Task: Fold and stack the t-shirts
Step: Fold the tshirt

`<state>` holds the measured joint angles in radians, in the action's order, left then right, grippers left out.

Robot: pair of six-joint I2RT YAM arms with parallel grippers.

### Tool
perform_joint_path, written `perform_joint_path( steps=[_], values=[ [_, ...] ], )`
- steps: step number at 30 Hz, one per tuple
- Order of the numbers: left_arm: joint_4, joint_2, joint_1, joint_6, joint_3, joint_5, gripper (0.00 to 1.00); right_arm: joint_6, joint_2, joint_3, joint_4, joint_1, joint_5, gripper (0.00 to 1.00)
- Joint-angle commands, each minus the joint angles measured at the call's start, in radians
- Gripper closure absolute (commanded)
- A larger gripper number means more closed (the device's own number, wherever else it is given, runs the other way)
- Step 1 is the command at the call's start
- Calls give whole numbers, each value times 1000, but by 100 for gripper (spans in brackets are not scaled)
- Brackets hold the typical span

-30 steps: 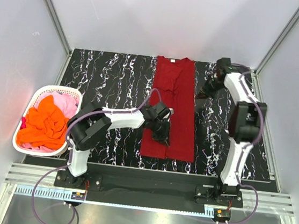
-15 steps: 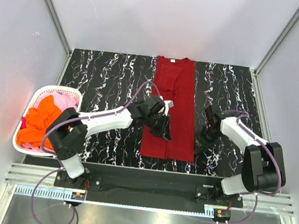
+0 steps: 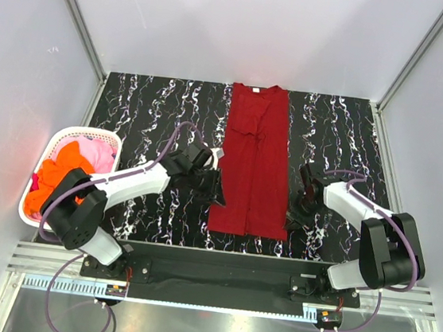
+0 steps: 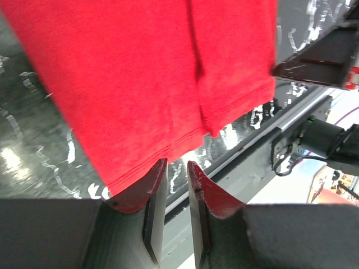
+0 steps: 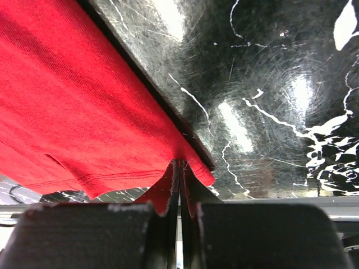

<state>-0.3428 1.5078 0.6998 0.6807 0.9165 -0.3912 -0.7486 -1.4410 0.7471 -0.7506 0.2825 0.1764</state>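
A dark red t-shirt (image 3: 255,166) lies folded into a long narrow strip down the middle of the black marbled table. My left gripper (image 3: 212,191) sits low at the shirt's near left edge. In the left wrist view its jaws (image 4: 176,163) stand a little apart with nothing between them, just off the hem (image 4: 151,151). My right gripper (image 3: 294,216) is at the shirt's near right corner. In the right wrist view it (image 5: 180,162) is shut, its tips pinching the hem (image 5: 112,176) by that corner. An orange t-shirt (image 3: 64,156) and a pink one (image 3: 100,152) lie bundled in the basket.
A white plastic basket (image 3: 64,132) stands at the table's left edge, beside the left arm. Grey walls close in the table at the back and both sides. A metal rail (image 3: 217,278) runs along the near edge.
My left gripper slid left off the shirt to its left edge. My right arm swung from the far back right corner down to the shirt's near right corner.
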Motion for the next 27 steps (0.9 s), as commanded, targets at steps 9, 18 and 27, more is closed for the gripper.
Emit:
perform_joint_path(
  steps=[9, 18, 27],
  values=[
    [5, -55, -43, -35, -93, 68, 70, -40, -36, 32, -6, 46, -89, 100],
    [4, -60, -42, -24, -137, 83, 67, -43, -87, 64, -21, 76, -123, 100],
    [10, -77, -42, -21, -185, 69, 63, -21, -38, 121, -119, 78, -101, 91]
  ],
)
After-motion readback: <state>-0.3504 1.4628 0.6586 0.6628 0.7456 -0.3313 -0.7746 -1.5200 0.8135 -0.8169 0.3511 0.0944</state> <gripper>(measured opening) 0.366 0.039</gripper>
